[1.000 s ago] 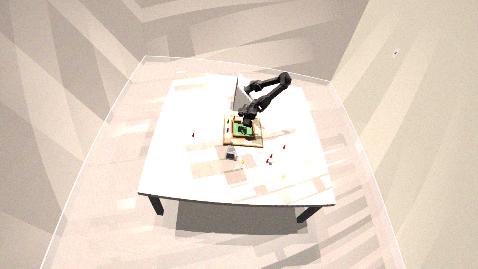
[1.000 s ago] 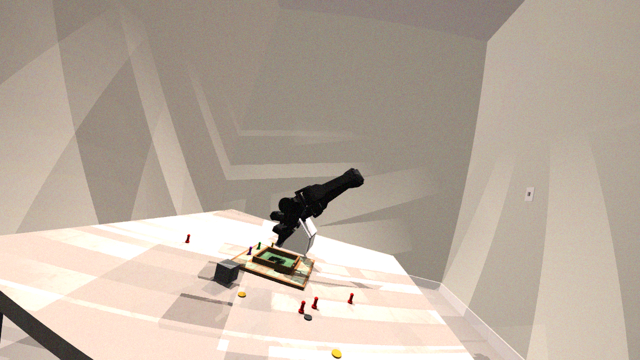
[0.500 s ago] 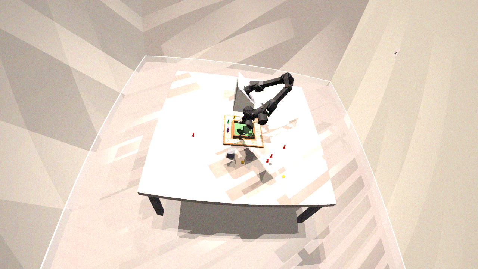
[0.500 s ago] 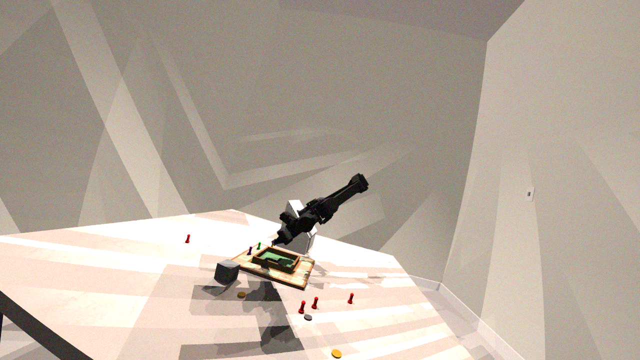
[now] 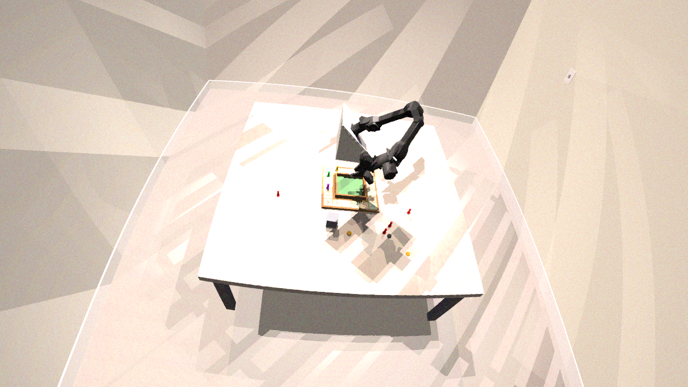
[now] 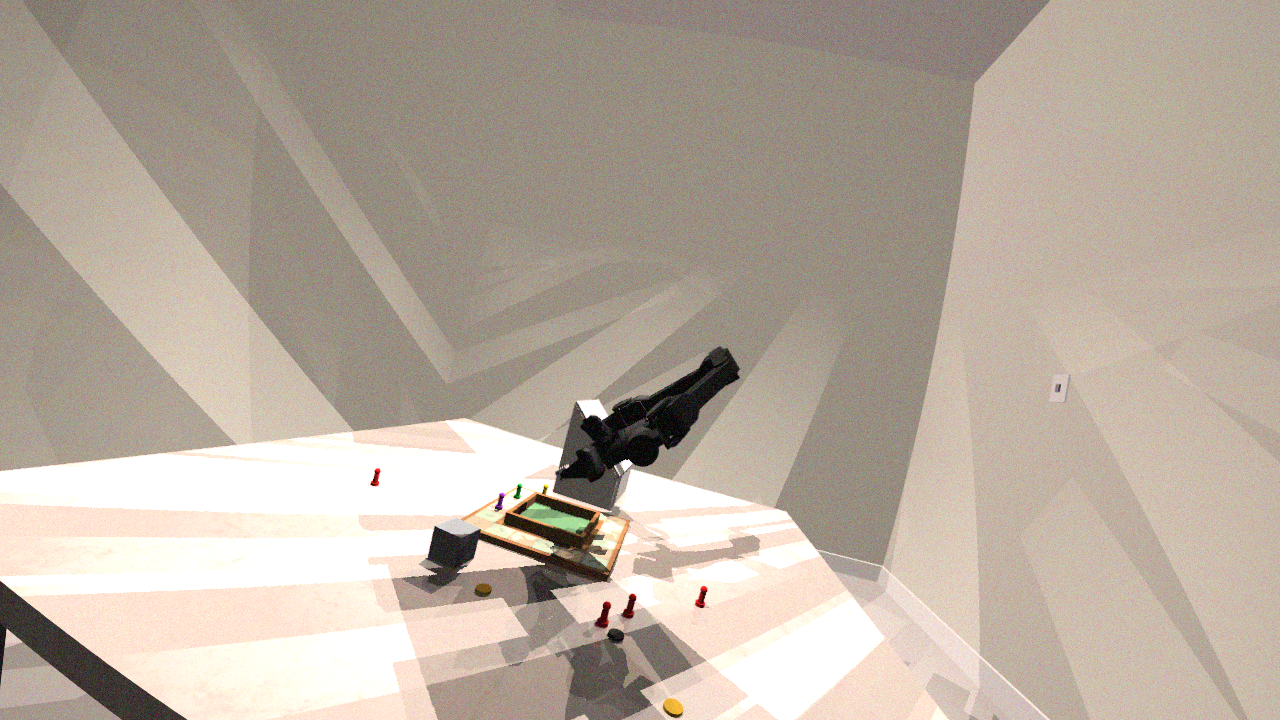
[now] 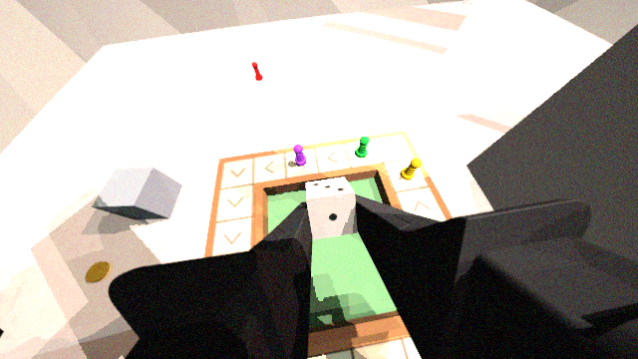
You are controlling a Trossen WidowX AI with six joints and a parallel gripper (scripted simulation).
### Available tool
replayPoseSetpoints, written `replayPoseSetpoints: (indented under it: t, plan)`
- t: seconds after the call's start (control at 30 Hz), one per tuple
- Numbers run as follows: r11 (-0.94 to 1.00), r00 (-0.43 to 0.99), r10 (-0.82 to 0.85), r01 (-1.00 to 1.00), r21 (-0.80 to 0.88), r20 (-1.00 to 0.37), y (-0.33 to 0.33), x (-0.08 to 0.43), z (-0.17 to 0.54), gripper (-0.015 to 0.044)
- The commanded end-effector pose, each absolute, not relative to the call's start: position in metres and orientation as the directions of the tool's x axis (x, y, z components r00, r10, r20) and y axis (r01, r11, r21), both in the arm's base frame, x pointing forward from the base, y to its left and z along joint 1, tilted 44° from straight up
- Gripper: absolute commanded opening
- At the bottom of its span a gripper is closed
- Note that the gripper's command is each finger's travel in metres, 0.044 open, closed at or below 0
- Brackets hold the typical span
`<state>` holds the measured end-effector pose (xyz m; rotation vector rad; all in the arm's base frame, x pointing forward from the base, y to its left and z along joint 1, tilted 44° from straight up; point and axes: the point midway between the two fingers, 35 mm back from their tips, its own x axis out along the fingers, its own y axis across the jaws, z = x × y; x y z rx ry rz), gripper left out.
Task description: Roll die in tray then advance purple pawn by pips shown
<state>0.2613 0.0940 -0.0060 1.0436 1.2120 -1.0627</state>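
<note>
My gripper (image 5: 353,174) (image 6: 561,472) (image 7: 329,204) is shut on the white die (image 7: 331,199), held above the tray (image 5: 350,196) (image 7: 259,219). The die's visible side shows one pip; several pips show on its upper face. The tray has a wooden rim and green floor, in the middle of the board (image 5: 336,207) (image 7: 214,214). The purple pawn (image 5: 328,186) (image 6: 500,502) (image 7: 299,156) stands upright, two squares before the corner in the arrows' direction. The green pawn (image 6: 518,491) (image 7: 362,147) stands two squares behind it. The yellow pawn (image 6: 546,489) (image 7: 411,169) stands around the rear corner.
A large grey panel (image 5: 348,144) (image 7: 558,140) stands close beside the board. A grey block (image 5: 331,221) (image 6: 453,542) (image 7: 140,191) stands off another side. Several red pawns, two yellow discs and a dark disc (image 5: 389,235) (image 6: 615,634) are on the table.
</note>
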Motion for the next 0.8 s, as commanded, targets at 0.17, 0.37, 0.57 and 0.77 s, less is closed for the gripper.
replayPoseSetpoints:
  t: [0.17,0.37,0.57,0.77]
  plan:
    - [0.190,0.054,-0.070,0.981,0.040,-0.996,0.0908,0.2596,0.0035,0.0000]
    - [0.190,0.054,-0.070,0.981,0.040,-0.996,0.0915,0.2610,0.0047,0.0000]
    - [0.190,0.051,-0.064,0.981,0.038,-0.997,0.0925,0.2603,0.0031,0.0000]
    - [0.190,0.051,-0.064,0.981,0.038,-0.997,0.0925,0.2603,0.0031,0.0026]
